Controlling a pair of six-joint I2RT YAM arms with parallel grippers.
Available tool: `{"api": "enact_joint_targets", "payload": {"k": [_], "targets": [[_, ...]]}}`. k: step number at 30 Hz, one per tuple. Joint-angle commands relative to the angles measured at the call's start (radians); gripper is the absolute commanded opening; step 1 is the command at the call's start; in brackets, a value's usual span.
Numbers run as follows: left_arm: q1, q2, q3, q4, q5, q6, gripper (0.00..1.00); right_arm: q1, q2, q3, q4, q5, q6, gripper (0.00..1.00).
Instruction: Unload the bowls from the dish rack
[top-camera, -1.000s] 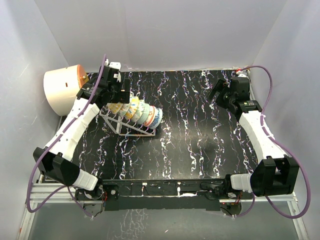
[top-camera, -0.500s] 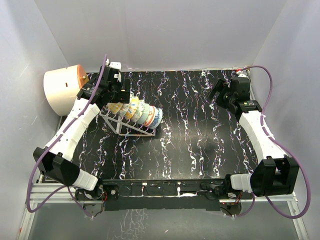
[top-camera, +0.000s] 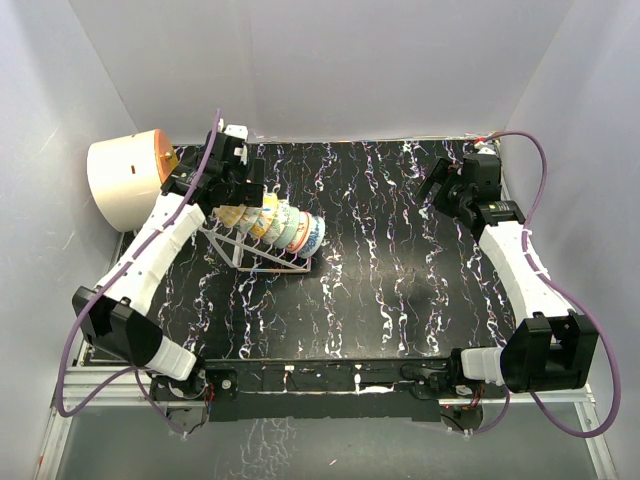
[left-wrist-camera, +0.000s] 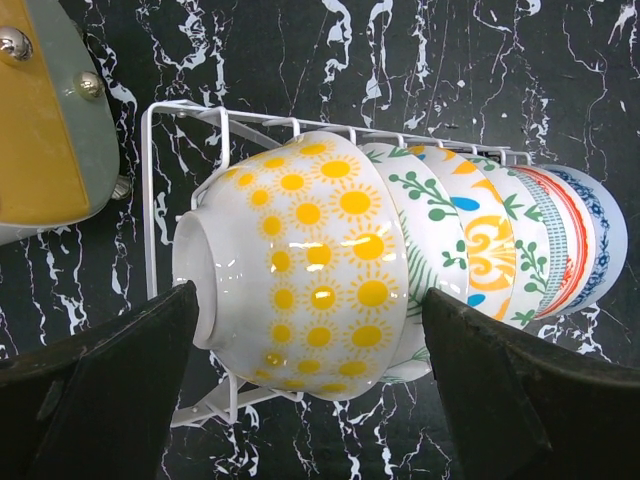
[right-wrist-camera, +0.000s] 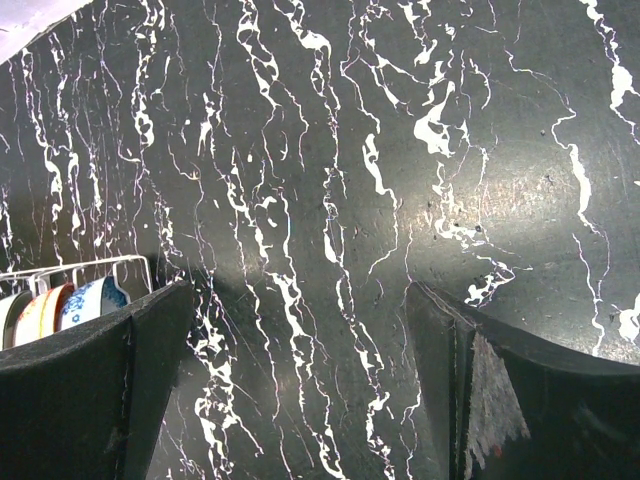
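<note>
The first pick is being set up: the left gripper is spread wide around the yellow-sun white ceramic bowl, seated at the end of the white wire dish rack. Closing and lifting are judged to be needed next. The right gripper is held wide, well apart from the rack.

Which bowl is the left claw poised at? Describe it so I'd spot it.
Look left, to the wire dish rack beside the big cream cylinder. It is the end bowl nearest that cylinder, the only one covered in yellow suns.
</note>
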Motion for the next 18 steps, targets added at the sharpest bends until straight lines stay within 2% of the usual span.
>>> {"api": "enact_joint_targets", "payload": {"k": [1,11,18], "targets": [[-0.005,-0.008,0.025,-0.004,-0.021,0.003,0.92,-0.009,-0.016,0.023,0.055,0.003,-0.017,0.91],[-0.005,-0.008,0.027,-0.012,-0.033,-0.009,0.88,-0.013,-0.014,0.011,0.055,-0.002,-0.021,0.91],[-0.005,0.0,0.053,-0.019,-0.034,-0.009,0.8,-0.016,-0.014,0.005,0.056,-0.003,-0.023,0.91]]}}
